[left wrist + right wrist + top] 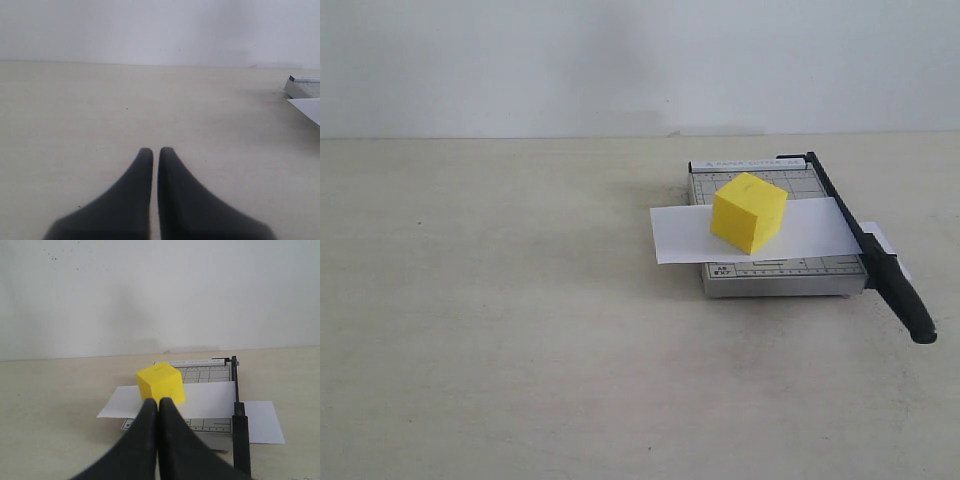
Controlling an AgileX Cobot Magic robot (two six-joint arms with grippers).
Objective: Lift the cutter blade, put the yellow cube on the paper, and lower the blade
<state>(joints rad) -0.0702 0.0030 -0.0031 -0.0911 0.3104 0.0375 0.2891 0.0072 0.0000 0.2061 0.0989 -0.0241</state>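
The yellow cube (749, 212) (160, 383) rests on the white paper (800, 232) (210, 400), which lies across the grey gridded trimmer base (782, 276) (205, 374). The black cutter blade (868, 246) (238, 430) lies flat down along the base's right edge, over the paper, its thick handle (910, 304) reaching past the front. Neither arm shows in the exterior view. My right gripper (159, 401) is shut and empty, hanging short of the cube on the near side. My left gripper (155, 150) is shut with nothing in it, over bare table left of the trimmer corner (303, 86).
A pale beige table (500, 320) runs to a white wall (620, 60) at the back. The trimmer sits right of centre, its handle end close to the table's right side.
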